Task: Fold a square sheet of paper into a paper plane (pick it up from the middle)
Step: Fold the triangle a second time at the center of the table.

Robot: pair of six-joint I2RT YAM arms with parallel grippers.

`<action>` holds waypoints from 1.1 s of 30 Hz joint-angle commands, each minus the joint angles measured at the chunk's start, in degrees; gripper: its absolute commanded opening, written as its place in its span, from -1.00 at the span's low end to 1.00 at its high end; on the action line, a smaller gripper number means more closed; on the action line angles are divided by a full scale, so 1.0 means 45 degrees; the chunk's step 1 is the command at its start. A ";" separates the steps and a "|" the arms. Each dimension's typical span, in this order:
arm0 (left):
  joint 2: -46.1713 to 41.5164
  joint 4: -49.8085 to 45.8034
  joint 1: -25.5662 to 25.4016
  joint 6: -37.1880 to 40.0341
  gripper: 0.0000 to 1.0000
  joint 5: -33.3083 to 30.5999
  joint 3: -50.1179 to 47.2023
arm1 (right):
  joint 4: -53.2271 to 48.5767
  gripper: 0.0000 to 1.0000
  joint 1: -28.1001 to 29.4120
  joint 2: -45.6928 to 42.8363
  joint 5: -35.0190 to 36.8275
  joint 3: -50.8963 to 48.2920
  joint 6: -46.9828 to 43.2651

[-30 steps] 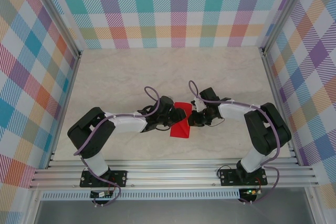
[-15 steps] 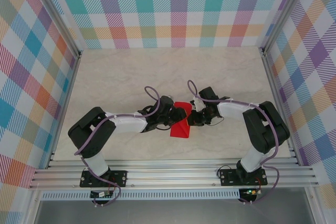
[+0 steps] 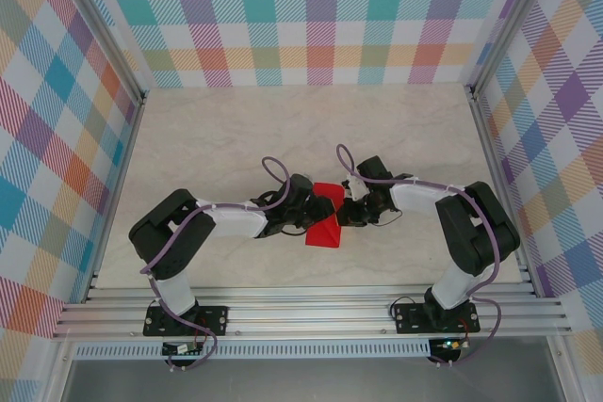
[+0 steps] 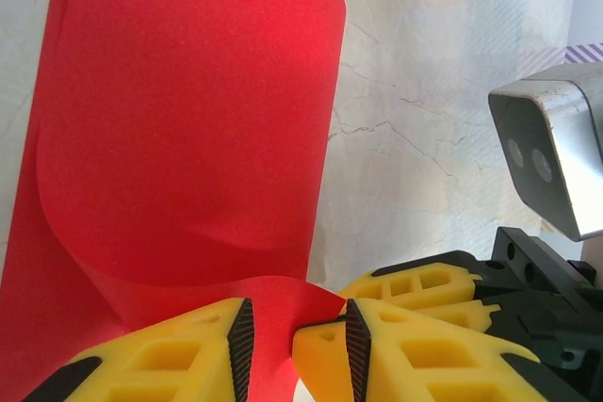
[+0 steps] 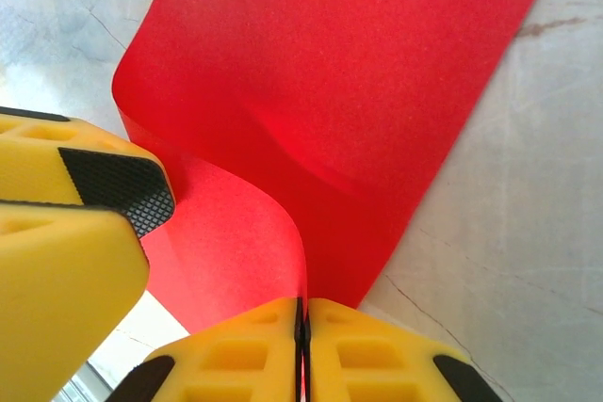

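Red paper [image 3: 325, 225] is found on the marbled table [image 3: 217, 138], a little toward 6 o'clock from the table's centre, between the two arms. It is seen as a partly folded sheet, curled rather than flat. No finished dart shape is made out.

Left gripper [image 4: 294, 350]: seen at the 6 o'clock edge of the left wrist view. The jaws are held narrowly apart, with a gap left between the black pads [image 4: 242, 350]. A curled-over edge of the paper is lodged in that gap. Whether the pads are pressed on it cannot be told. From there the sheet is spread toward 12 o'clock. Its upper layer is bowed over in a smooth roll, with a rounded corner at 1 o'clock.

Right gripper [image 5: 303, 345]: seen at 6 o'clock in the right wrist view. The yellow fingers are pressed together, and a thin edge of the paper is pinched in the seam. From the pinch the paper is raised in a curve toward 10 o'clock.

In the top view the left gripper is placed at 9 o'clock of the paper and the right at 3 o'clock, both near the middle of its length. The right wrist camera [image 4: 551, 152] is noted at 3 o'clock in the left wrist view.
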 commanded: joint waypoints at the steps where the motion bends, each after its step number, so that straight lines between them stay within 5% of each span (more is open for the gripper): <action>1: 0.0161 0.0105 -0.0183 0.0026 -0.32 0.0118 0.0371 | -0.0249 -0.79 -0.0068 -0.0233 0.0051 -0.0095 -0.0085; 33: 0.0687 0.0259 -0.0194 -0.0058 -0.33 0.0092 0.0148 | -0.0001 -0.78 -0.0070 0.0458 -0.0100 0.0230 -0.0024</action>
